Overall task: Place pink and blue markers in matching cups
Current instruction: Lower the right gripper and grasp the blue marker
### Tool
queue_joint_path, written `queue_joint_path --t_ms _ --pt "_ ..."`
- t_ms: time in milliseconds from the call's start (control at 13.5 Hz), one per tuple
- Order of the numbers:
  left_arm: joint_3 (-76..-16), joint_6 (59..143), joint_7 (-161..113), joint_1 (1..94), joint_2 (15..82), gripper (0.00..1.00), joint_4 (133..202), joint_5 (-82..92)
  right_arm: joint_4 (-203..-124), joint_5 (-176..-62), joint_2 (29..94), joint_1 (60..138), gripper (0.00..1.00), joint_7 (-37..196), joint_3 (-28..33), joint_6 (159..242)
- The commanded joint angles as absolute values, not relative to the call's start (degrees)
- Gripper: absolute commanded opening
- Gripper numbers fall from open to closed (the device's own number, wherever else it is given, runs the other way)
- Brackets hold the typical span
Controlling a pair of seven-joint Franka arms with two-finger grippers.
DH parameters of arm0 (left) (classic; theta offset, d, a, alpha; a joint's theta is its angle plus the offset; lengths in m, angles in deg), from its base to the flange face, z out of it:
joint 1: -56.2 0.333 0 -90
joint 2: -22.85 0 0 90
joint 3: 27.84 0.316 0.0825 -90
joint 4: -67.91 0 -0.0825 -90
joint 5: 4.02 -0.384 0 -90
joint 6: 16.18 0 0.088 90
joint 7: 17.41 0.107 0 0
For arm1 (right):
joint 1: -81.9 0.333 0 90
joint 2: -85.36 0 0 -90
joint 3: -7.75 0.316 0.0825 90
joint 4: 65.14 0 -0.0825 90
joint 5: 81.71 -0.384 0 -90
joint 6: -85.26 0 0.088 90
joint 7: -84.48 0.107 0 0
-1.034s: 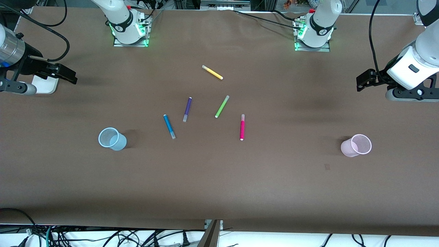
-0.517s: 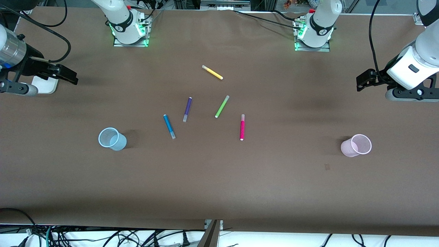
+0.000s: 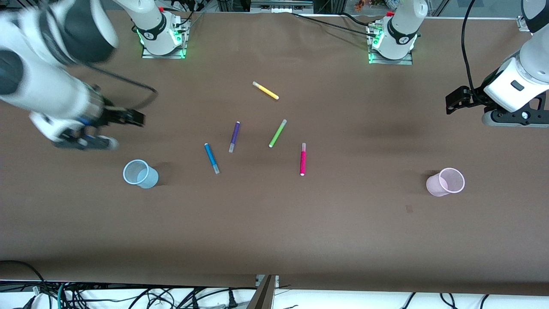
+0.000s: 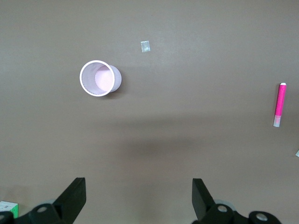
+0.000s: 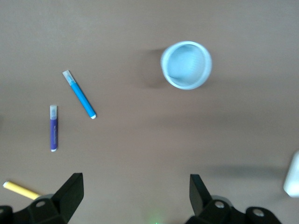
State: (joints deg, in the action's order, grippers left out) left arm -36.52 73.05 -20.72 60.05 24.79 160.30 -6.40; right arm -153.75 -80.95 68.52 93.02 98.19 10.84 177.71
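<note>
Nothing of the task is done yet, as far as the pictures show: both cups stand empty and every marker lies flat on the brown table [image 3: 274, 231]. In the front view the blue marker [image 3: 211, 158] lies just left of centre, a short way from the blue cup [image 3: 140, 174], which stands upright at middle left of the frame. The pink marker [image 3: 303, 159] lies just right of centre, well apart from the pink cup [image 3: 446, 182] at middle right. Three markers that do not belong to the task lie near them: a purple marker [image 3: 234, 136] beside the blue one, a green marker [image 3: 277, 133] in the middle, and a yellow marker [image 3: 265, 90] higher in the frame. The right gripper [image 3: 136, 118] hangs over bare table at upper left, above the blue cup in the frame, its fingers spread and holding nothing; its wrist view shows the blue cup [image 5: 186, 65] and blue marker [image 5: 81, 97] below it. The left gripper [image 3: 451, 101] waits at the right edge of the frame, also spread wide and empty, with the pink cup [image 4: 99, 78] in its wrist view. Both pickups and both drops are left to do, and the right arm seems best placed to start with the blue marker.
</note>
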Motion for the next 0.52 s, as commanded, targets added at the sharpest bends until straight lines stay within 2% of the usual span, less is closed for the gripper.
queue_joint_path --t_ms 0,295,443 --pt "-36.63 71.79 -20.31 60.16 25.14 1.0 158.87 -5.33 -152.42 -80.39 61.74 95.25 1.0 98.19 10.74 183.23" --pt "-36.63 71.79 -20.39 60.16 25.14 1.0 158.87 -5.33 -152.42 -80.13 54.09 101.05 1.0 98.81 10.65 192.11" --pt "-36.63 71.71 -20.48 60.16 25.14 1.0 158.87 -5.33 -152.42 -80.48 51.27 101.41 1.0 98.29 10.65 194.4"
